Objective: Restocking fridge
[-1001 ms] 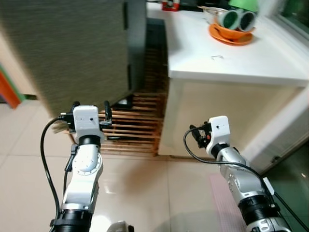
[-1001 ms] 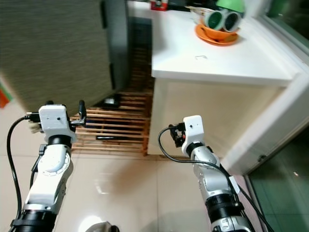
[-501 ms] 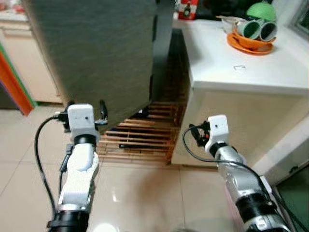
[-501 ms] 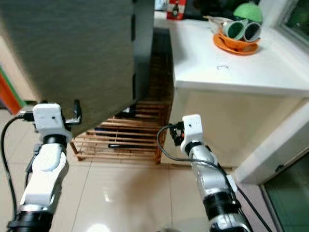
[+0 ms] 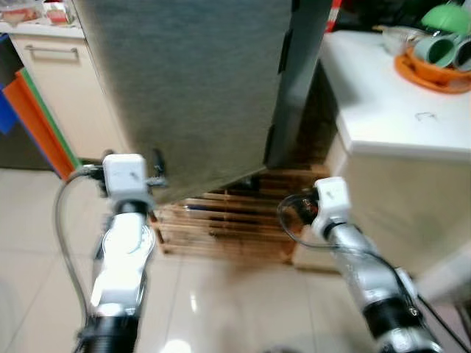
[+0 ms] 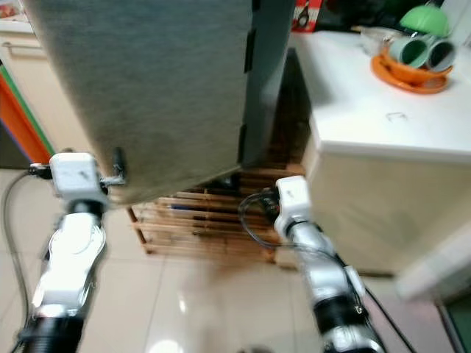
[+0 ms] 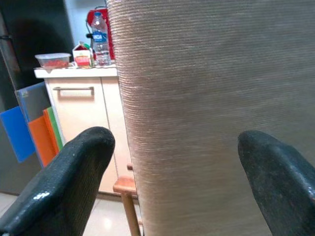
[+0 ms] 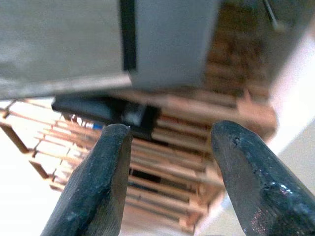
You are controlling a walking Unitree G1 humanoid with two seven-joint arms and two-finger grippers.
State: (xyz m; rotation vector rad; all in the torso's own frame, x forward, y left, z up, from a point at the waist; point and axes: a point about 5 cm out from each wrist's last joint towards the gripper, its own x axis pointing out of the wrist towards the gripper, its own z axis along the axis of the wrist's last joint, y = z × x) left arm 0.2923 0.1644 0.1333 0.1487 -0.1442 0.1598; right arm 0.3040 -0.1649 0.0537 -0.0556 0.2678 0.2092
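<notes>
The tall grey textured fridge [image 5: 191, 88] fills the view, its door shut, standing on a slatted wooden rack [image 5: 221, 220]; beside the fridge stands a white table [image 6: 383, 110] bearing an orange dish of green cups [image 6: 412, 59]; no goods to stock are in the jaws. The left gripper [image 7: 167, 162] gapes wide just before the fridge front, empty; the right gripper [image 8: 167, 167], likewise open and empty, points at the fridge's foot. Judging by this, the robot is approaching; next likely comes finding the door's edge.
</notes>
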